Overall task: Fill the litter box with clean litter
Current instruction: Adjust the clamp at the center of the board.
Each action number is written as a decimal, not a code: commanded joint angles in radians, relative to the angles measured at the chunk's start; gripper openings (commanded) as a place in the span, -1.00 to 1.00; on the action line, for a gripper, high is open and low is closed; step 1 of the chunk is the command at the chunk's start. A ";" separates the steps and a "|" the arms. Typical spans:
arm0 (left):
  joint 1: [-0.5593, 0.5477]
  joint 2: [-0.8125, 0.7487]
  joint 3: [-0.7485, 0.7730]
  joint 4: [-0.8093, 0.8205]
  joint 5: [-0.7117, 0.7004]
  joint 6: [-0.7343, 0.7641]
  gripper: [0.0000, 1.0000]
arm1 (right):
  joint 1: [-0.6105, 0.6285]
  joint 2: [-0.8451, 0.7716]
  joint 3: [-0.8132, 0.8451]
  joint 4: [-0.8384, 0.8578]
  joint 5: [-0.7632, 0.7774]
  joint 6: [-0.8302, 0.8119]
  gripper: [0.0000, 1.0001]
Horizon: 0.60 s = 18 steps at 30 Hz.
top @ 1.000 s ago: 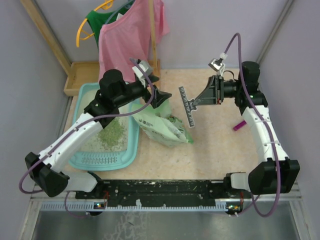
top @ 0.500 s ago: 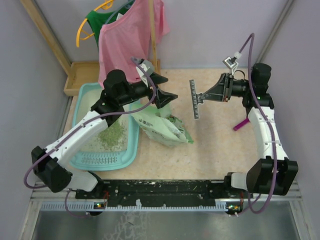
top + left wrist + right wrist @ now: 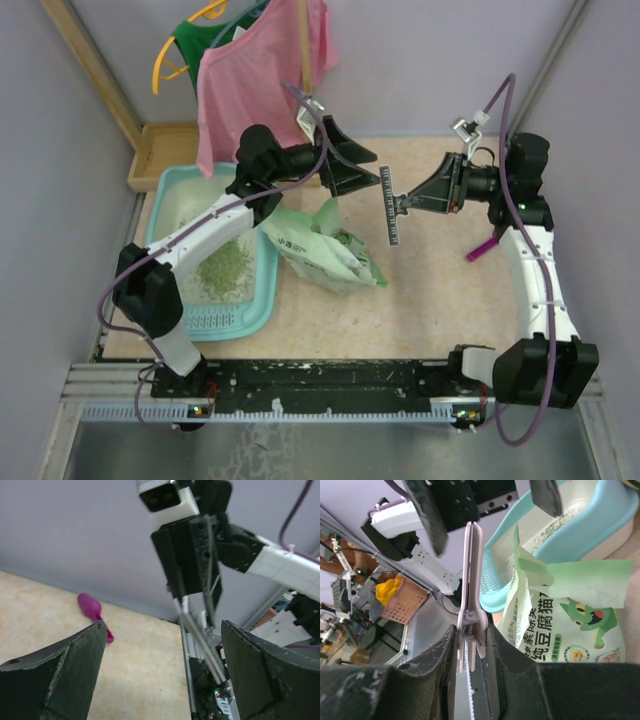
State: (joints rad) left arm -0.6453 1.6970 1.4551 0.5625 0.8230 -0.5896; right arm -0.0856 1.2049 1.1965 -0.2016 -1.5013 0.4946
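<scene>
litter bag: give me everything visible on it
The bag is pale green, crinkled, plastic-looking film. It is printed with dark characters and a green cartoon face. It lies slumped on its side on the table, close against the right rim of the litter box. Its top is open and a loose flap stands up. Nothing is seen gripping it.

A pale green bag [image 3: 325, 250] lies crumpled on the sandy counter [image 3: 430, 300] (it has a green cartoon face printed on it). A thin clip [image 3: 390, 205] with little teeth is up in the air, near the bag's top. A pink scoop [image 3: 480, 248] lies far to the right. A pink shirt [image 3: 255, 80] and a green shirt [image 3: 195, 45] hang at the back. A wooden tray [image 3: 160, 150] sits beside them.
</scene>
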 commanded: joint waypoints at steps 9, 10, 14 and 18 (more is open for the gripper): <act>-0.017 0.055 0.103 0.108 0.123 -0.172 0.99 | 0.006 0.049 0.153 -0.386 0.109 -0.486 -1.00; -0.022 0.056 0.118 0.064 0.116 -0.135 0.99 | 0.006 0.060 0.173 -0.441 0.113 -0.527 -1.00; -0.038 0.083 0.166 -0.038 0.114 -0.070 0.99 | 0.007 0.060 0.198 -0.495 0.132 -0.587 -1.00; -0.048 0.103 0.186 -0.073 0.101 -0.044 0.98 | 0.016 0.047 0.204 -0.525 0.167 -0.646 -1.00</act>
State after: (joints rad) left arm -0.6815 1.7741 1.6028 0.5602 0.9222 -0.6918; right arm -0.0826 1.2728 1.3476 -0.6571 -1.3678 -0.0227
